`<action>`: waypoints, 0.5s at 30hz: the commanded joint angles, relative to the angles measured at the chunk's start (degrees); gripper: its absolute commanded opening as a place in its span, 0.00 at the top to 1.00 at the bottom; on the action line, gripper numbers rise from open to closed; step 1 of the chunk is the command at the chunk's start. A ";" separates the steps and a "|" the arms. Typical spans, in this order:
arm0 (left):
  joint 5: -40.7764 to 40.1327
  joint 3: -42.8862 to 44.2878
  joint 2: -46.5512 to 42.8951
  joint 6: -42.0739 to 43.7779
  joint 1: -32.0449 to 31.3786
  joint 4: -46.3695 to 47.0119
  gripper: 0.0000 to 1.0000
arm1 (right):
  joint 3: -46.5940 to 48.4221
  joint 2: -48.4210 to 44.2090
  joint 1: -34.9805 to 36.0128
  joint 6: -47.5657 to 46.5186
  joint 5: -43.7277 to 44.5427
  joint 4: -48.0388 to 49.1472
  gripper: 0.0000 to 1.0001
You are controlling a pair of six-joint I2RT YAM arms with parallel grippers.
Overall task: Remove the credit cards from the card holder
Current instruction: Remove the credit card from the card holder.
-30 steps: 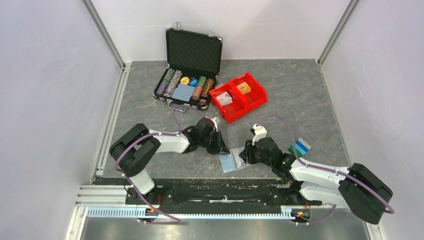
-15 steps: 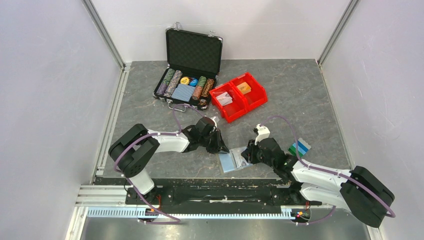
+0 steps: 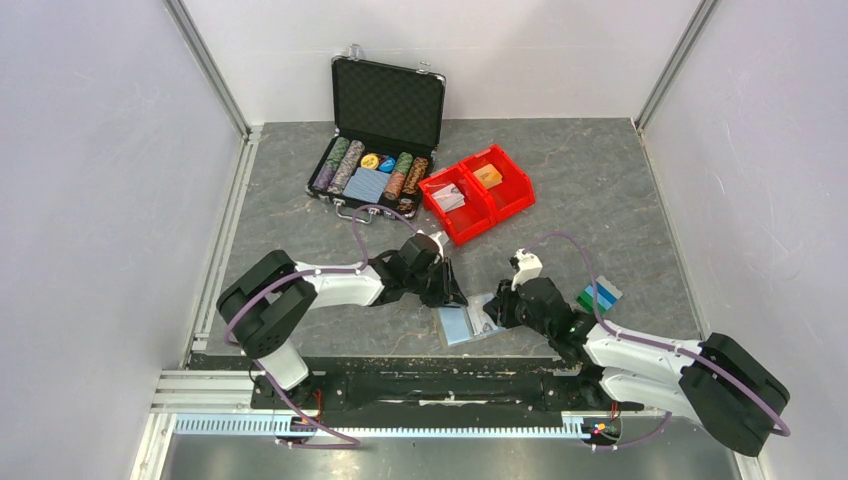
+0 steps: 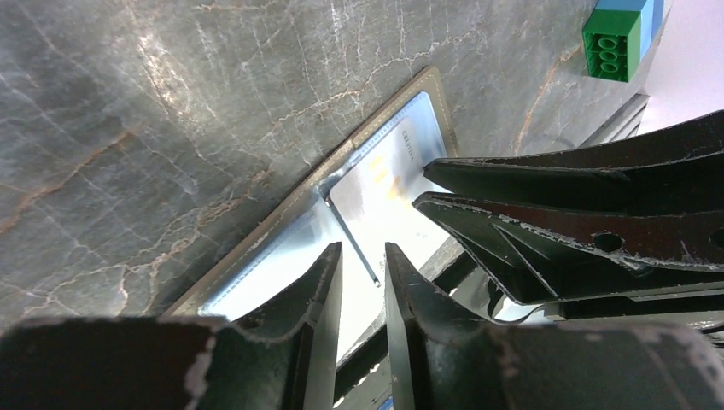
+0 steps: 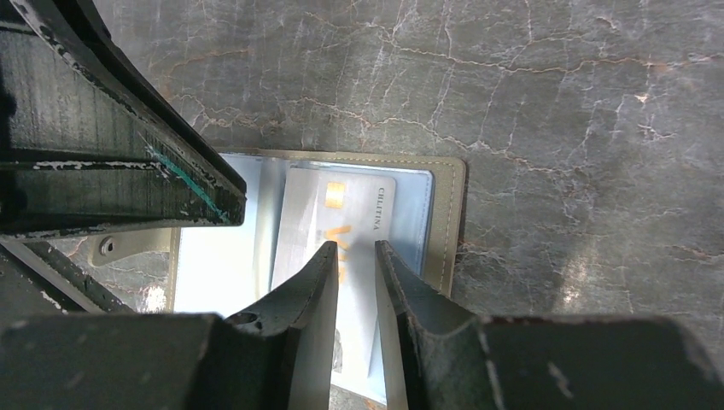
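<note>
The pale card (image 5: pixel 359 224) in the holder (image 3: pixel 462 325) reads "CHLITINA" beside a small orange square. Both arms reach low and inward, meeting over the open grey holder, which lies flat on the table (image 3: pixel 600 190) near its front edge. The left claw (image 4: pixel 363 252) and right claw (image 5: pixel 357 248) hover narrowly parted, gripping nothing.

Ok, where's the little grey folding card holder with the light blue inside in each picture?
Top external: the grey folding card holder lies open, low centre of the picture.
Left wrist: middle, lying diagonally.
Right wrist: middle, slightly left.
Shared landmark: the green and blue toy brick, in top external and left wrist only.
</note>
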 commanded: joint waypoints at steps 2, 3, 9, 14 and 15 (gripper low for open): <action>-2.10 0.19 1.45 -3.61 -0.49 4.62 0.67 | -2.37 0.15 -0.39 -0.03 0.98 -5.06 0.74; -2.25 0.21 1.90 -3.89 -0.58 5.15 0.66 | -2.39 -0.03 -0.38 -0.12 0.98 -5.08 0.75; -3.48 0.18 4.32 -5.79 -0.97 6.41 0.64 | -2.73 -0.20 -0.47 -0.15 0.88 -4.85 0.75; -5.77 0.00 4.45 -6.66 -1.35 3.74 0.61 | -2.84 -0.18 -0.66 -0.17 0.88 -4.77 0.75; -5.87 -0.17 4.38 -6.81 -1.45 3.81 0.61 | -2.97 -0.19 -0.65 -0.14 0.89 -4.67 0.75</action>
